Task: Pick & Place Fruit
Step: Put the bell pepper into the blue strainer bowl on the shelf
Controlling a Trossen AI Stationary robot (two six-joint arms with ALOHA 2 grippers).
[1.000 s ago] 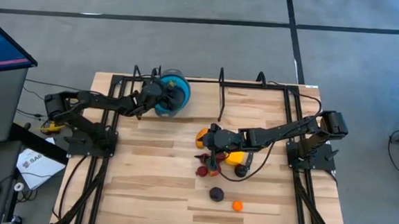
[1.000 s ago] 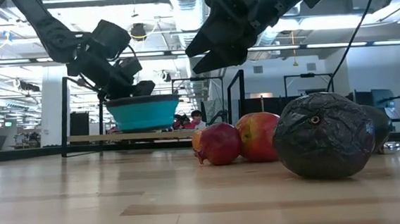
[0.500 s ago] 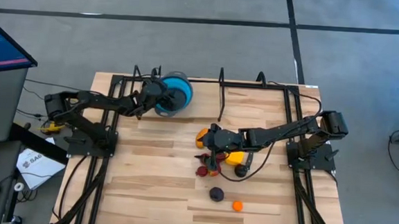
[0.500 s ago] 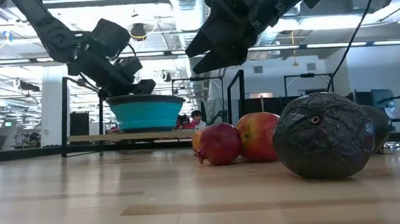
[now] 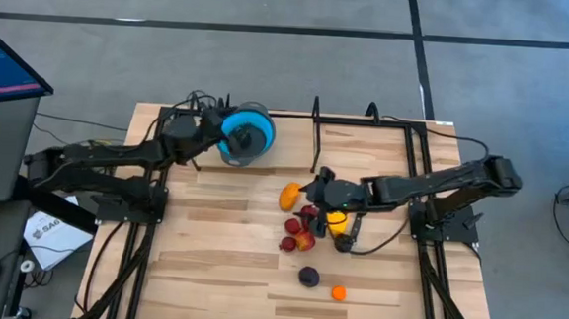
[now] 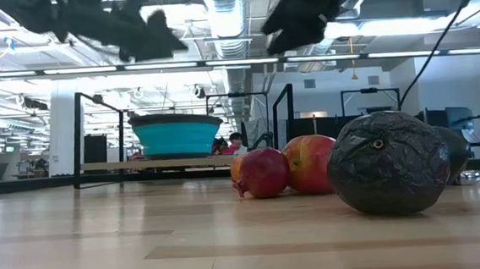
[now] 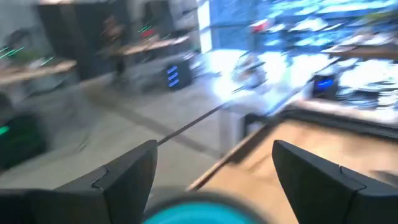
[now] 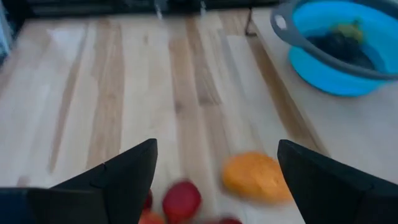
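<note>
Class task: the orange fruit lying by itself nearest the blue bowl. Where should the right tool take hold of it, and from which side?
Grip the orange fruit across its narrower middle, coming straight down from above. It lies flat and slightly oblong on the table, apart from the red pieces, so its sides look free. The right tool hovers open beside it.

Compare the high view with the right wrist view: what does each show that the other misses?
Only the high view: the left claw beside the blue bowl, the dark purple fruit and small orange fruit near the table's front. Only the right wrist view: dark and greenish pieces already inside the bowl. Both: the orange fruit and red fruit.
</note>
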